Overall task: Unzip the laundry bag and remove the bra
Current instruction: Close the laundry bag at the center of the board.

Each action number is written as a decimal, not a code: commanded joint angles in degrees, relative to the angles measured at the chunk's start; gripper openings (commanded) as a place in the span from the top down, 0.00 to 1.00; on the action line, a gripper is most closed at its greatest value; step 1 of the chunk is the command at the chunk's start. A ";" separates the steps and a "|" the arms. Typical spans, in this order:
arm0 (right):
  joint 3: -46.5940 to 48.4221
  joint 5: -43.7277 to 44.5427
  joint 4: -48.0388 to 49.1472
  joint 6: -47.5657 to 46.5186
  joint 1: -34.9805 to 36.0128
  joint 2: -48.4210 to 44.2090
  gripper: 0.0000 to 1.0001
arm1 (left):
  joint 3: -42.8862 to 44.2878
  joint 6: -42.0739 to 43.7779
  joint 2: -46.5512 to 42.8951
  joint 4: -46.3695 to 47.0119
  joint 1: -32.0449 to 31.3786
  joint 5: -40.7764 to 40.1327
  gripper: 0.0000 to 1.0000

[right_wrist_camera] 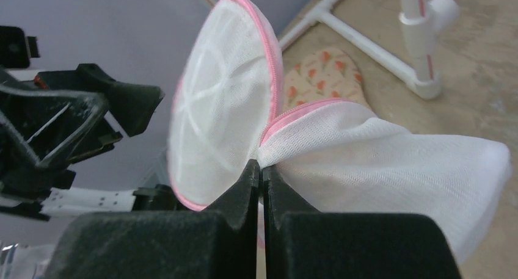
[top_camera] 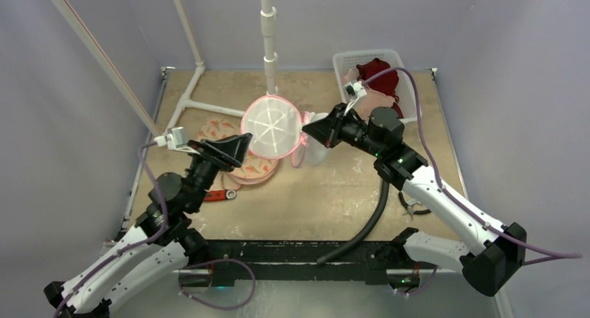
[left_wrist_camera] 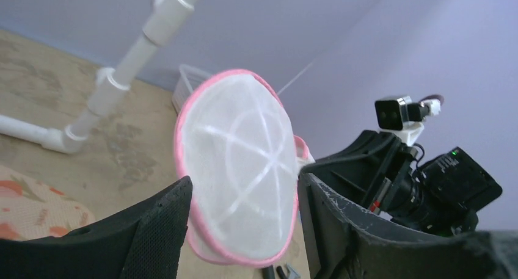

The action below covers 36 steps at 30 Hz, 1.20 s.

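**Grip.** The right gripper (right_wrist_camera: pixel 261 175) is pinching the pink-trimmed seam of the laundry bag (top_camera: pixel 273 128) with its jaws pressed together. It is holding the bag in the air just in front of the pipe stand (top_camera: pixel 268 46). The left gripper (left_wrist_camera: pixel 243 190) is standing spread, its jaws either side of the bag's round mesh face.

**Hazards.**
- The right grip is taking in only a thin fold, so a pull from the left side is likely to slip the bag free.
- No zip pull is showing in any view, so the left jaws are at risk of closing on bare mesh.
- The bag is hanging close to the stand, where a swing could snag it.

**Count.**
- one bag
- one stand
- one basket (top_camera: pixel 346 59), right of the stand
- one floral piece (top_camera: pixel 240 166), lying front-left of the stand; I cannot tell whether it is the bra
- one red-handled tool (top_camera: pixel 219 195), further forward of the stand
- two grippers
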 commanded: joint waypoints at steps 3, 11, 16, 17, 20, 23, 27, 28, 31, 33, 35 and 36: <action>3.08 -4.94 -2.47 0.98 0.40 0.51 1.00 | 8.37 5.97 -2.55 -23.45 0.06 -10.90 0.37; 0.43 0.01 -1.35 -2.26 0.35 0.93 1.00 | 17.28 10.03 -1.57 -34.60 0.12 -20.49 0.36; 5.23 -5.81 3.35 -0.10 2.86 6.10 1.00 | 17.40 11.06 -2.55 -33.16 0.11 -20.24 0.36; 6.38 -7.36 4.79 0.44 3.49 7.36 1.00 | 17.24 10.99 -2.44 -33.03 0.08 -20.20 0.36; 7.40 -10.75 9.70 1.85 4.03 9.71 1.00 | 15.97 10.50 -2.16 -31.83 0.06 -19.58 0.36; 4.02 -11.02 10.32 1.95 2.52 10.46 1.00 | 13.84 9.40 -1.94 -30.15 0.10 -18.37 0.36; -8.36 -8.87 13.29 1.79 -1.08 8.07 1.00 | 9.89 7.14 -1.51 -28.24 0.10 -16.08 0.36; -11.53 -7.29 13.69 1.21 -1.32 7.37 1.00 | 8.57 6.52 -1.44 -27.50 0.08 -15.32 0.36; -22.83 -4.41 17.60 0.95 -2.22 5.97 1.00 | 4.27 4.54 -0.83 -24.44 0.10 -13.29 0.36; -28.28 -3.18 20.97 1.94 -2.38 5.37 1.00 | 1.50 3.29 -0.01 -22.20 0.08 -12.10 0.37; -31.52 -2.40 23.11 2.50 -2.39 5.10 1.00 | -0.86 2.14 1.18 -19.84 0.07 -10.30 0.38; -32.58 -1.94 23.46 2.78 -2.39 5.04 1.00 | -2.09 1.48 1.85 -18.77 0.06 -9.44 0.38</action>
